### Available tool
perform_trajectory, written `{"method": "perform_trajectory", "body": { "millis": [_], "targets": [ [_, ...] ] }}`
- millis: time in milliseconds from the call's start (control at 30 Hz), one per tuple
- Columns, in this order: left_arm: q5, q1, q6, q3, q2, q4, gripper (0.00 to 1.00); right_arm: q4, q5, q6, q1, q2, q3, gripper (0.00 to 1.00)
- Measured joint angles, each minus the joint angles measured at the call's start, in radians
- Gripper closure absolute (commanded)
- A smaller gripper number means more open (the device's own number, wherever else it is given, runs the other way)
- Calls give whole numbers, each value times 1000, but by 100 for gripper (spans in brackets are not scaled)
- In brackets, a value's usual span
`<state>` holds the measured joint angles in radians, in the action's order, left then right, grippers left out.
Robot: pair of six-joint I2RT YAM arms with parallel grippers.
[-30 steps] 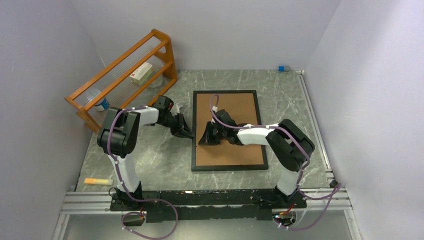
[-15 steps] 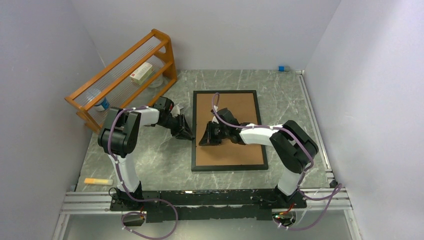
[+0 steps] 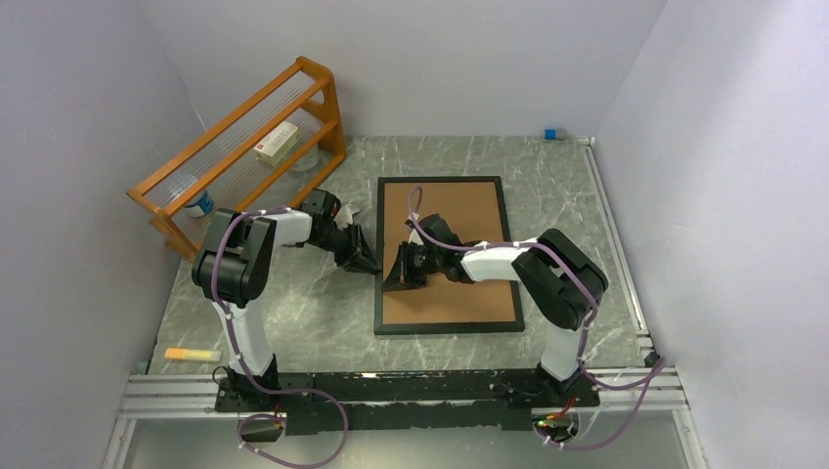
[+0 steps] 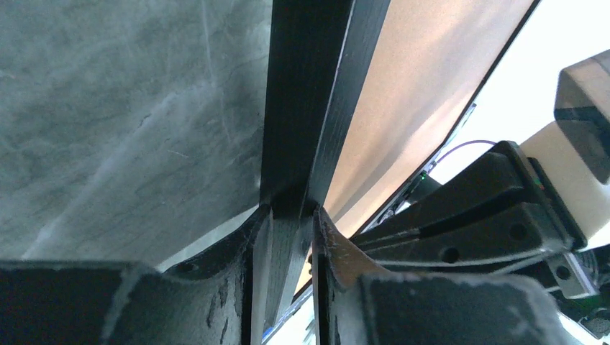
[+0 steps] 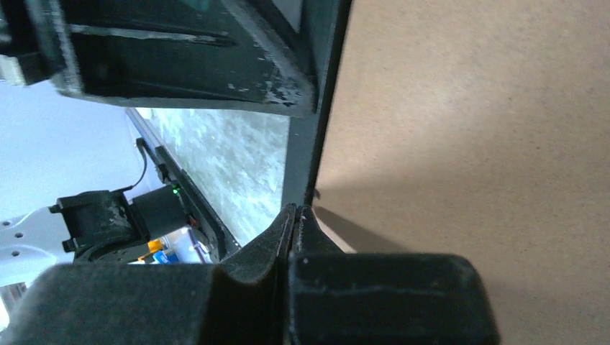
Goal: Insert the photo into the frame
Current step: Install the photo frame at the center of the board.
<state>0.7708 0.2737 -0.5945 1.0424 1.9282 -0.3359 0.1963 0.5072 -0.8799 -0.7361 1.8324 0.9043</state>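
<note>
I am working over a grey-green marbled table (image 3: pixel 293 303) enclosed by pale lilac walls. An orange wooden rack (image 3: pixel 225 122) stands at the rear left, against the wall.

The frame (image 3: pixel 450 328) lies flat at the centre of the table, face down, with its brown backing board (image 3: pixel 459 215) uppermost inside the thin black border.

Left arm: the left gripper (image 3: pixel 367 262) sits at the frame's left edge, about halfway along it. In the left wrist view the black border (image 4: pixel 302 108) runs straight between the fingers (image 4: pixel 216 287). The jaws are part-way closed, one finger on the outer side of the border and the other on the board side, both against it. I read this as a pinch on the border.

Right arm: the right gripper (image 3: pixel 391 278) reaches across the board from the right and rests low at the board's left margin, just beside the left gripper. In the right wrist view its fingertips (image 5: pixel 284 230) are pressed together, with nothing visible between them. They point at the seam between board and border.
</note>
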Motion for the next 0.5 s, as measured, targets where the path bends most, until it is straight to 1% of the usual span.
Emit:
{"method": "perform_trajectory", "body": {
  "millis": [267, 500],
  "targets": [
    [1, 0, 0, 1, 0, -2, 82, -18, -11, -6, 0, 19, 0, 100],
    [2, 0, 0, 1, 1, -2, 83, 17, -7, -6, 0, 23, -2, 100]
  ]
}}
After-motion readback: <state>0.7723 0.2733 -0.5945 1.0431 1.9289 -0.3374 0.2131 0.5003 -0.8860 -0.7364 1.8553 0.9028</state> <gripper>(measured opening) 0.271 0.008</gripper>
